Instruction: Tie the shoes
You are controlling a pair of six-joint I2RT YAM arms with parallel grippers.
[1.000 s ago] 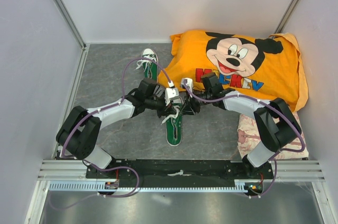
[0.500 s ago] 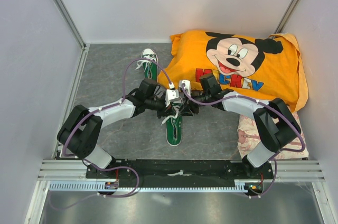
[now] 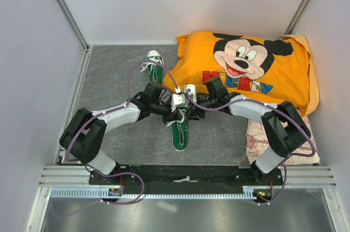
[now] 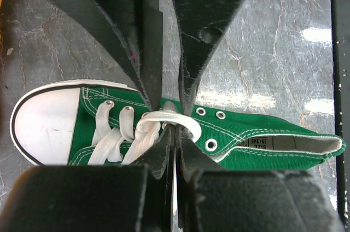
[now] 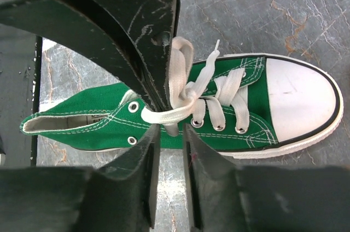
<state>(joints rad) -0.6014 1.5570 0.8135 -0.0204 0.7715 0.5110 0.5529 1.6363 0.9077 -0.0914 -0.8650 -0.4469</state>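
Observation:
One green shoe (image 3: 179,135) lies on the grey floor between my arms, toe away from the bases. The second green shoe (image 3: 155,63) lies farther back, beside the pillow. My left gripper (image 3: 178,114) hangs over the near shoe's (image 4: 262,133) eyelets. In the left wrist view the left gripper (image 4: 175,131) is shut on a loop of the white lace (image 4: 158,118). My right gripper (image 3: 191,112) faces it from the right. In the right wrist view the right gripper (image 5: 170,131) has its jaws narrowly apart at the shoe's (image 5: 82,106) side, with a bit of lace (image 5: 180,79) dipping between them.
The orange Mickey Mouse pillow (image 3: 246,68) fills the back right, close behind the right arm. A pink and white cloth (image 3: 254,139) lies by the right arm's base. White walls close in on three sides. A metal rail (image 3: 186,177) runs along the near edge.
My right gripper has turned a little and narrowed its jaws over the near shoe. My left gripper has stayed in place, still shut on the lace.

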